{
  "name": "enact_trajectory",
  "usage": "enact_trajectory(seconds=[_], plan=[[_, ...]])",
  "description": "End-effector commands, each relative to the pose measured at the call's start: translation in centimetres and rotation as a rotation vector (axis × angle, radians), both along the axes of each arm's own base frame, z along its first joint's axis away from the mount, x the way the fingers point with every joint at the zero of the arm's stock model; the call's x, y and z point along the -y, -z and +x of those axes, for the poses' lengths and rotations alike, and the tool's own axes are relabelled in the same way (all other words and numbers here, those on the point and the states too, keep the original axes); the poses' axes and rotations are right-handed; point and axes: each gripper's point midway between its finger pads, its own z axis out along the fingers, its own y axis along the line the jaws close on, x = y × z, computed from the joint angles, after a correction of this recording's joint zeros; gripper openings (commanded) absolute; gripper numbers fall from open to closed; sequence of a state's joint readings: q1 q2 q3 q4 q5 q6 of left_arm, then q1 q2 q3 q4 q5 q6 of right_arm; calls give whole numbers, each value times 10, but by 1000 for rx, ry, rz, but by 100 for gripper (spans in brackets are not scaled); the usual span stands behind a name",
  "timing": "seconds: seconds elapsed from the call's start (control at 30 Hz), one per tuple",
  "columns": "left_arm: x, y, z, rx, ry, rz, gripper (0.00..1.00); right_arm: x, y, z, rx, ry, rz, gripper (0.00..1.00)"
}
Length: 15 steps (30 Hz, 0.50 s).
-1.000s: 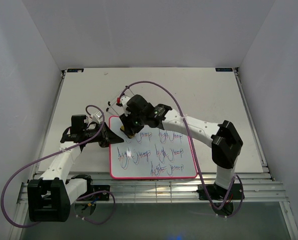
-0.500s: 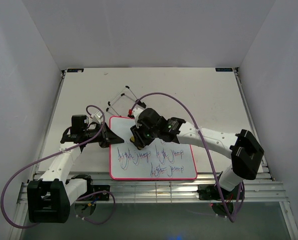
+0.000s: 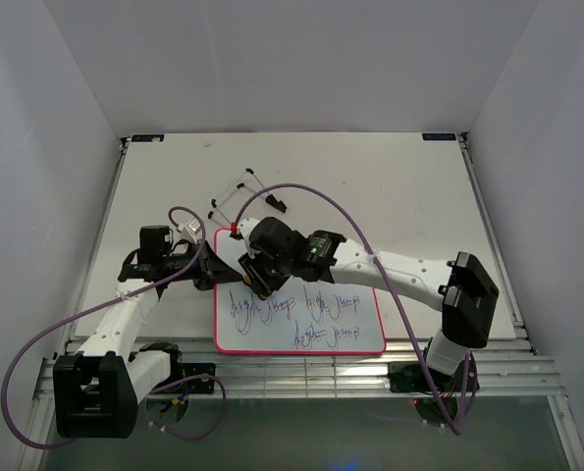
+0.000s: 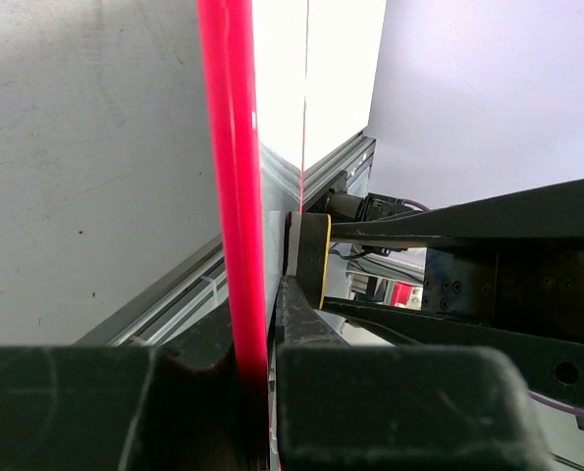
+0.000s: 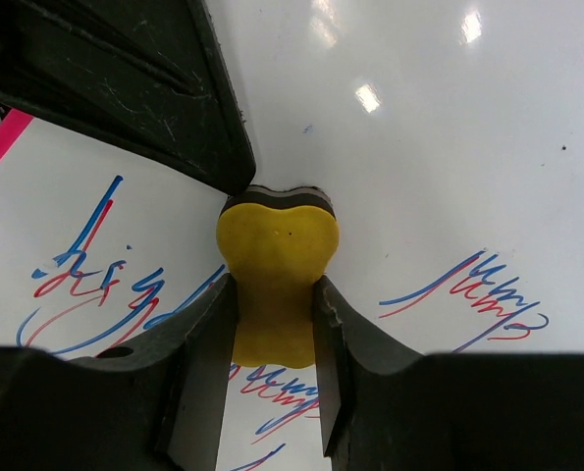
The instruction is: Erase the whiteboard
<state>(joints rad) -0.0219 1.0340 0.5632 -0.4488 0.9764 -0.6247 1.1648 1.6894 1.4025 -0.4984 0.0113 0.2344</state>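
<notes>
Whiteboard (image 3: pixel 262 336) is held tilted above the worktop (image 3: pixel 390 186), at its near edge, with scribbled writing (image 3: pixel 316 306) across the board's lower half. The left tool (image 3: pixel 210 265) is clamped on the board's pink left rim. The right tool (image 3: pixel 258 277) pinches a yellow eraser (image 5: pixel 277 260) against the board's upper-left area, just above the writing.

A pale table (image 3: pixel 419 186) sits between white walls (image 3: pixel 56 98), with a small black thing (image 3: pixel 275 204) lying on it (too small to tell what), dark labels (image 3: pixel 147 138) at its two far corners, a metal rail (image 3: pixel 301 378) along the near edge, and a yellow eraser (image 5: pixel 277 265).
</notes>
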Motion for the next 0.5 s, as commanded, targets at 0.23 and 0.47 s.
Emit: enact_trajectory(seconds=[0.23,0.47], plan=[[-5,-16,24,254,0,84,0,90,96,45,-135,221,-270,34],[-8,-15,26,255,-23,100,0,187,133,43,-277,401,-223,35]])
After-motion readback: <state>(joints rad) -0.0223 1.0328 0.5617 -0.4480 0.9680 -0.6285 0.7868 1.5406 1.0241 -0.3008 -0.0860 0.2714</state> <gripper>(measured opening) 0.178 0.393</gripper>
